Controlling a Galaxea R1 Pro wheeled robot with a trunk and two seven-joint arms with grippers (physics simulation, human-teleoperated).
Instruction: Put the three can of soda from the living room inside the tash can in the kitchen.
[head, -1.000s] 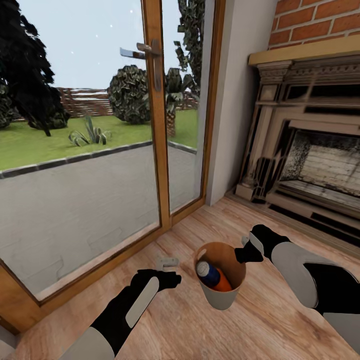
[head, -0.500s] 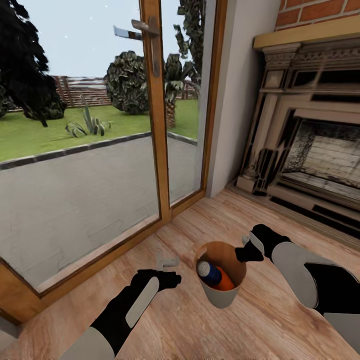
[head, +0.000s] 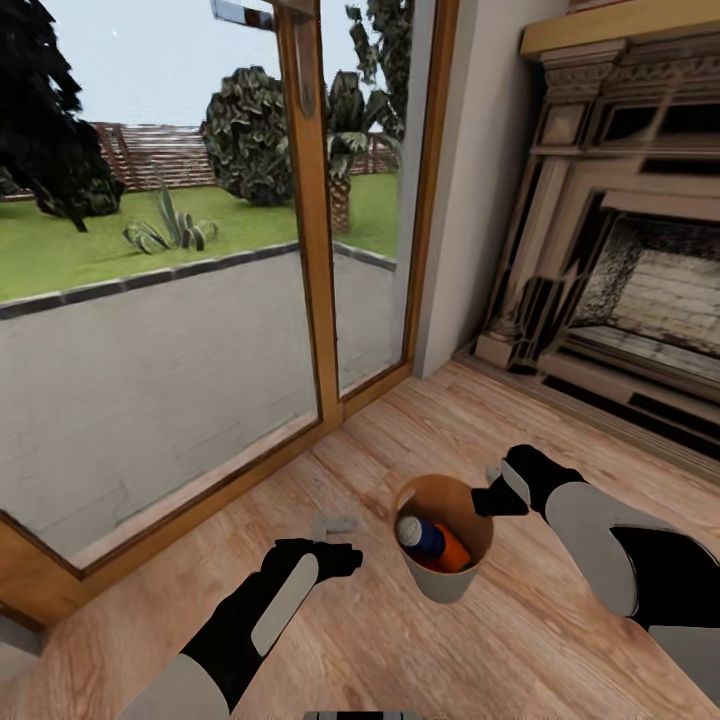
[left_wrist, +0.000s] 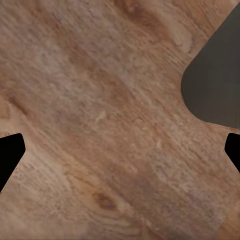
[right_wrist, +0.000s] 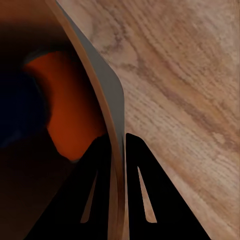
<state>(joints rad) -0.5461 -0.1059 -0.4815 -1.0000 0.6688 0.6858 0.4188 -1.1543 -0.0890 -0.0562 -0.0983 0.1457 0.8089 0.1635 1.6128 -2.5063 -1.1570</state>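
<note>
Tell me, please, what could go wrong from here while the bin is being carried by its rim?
The right gripper pinches only the thin rim of the trash can, so the bin may slip or tilt. The dark blue can and an orange can lie loose inside and could roll out if it tips. The fireplace and glass door stand close, so a turn might clip them.

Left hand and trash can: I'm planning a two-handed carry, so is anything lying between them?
In the head view, only bare wood floor separates the left hand from the trash can. A small grey object lies right by the left gripper's fingertips, toward the glass door.
</note>
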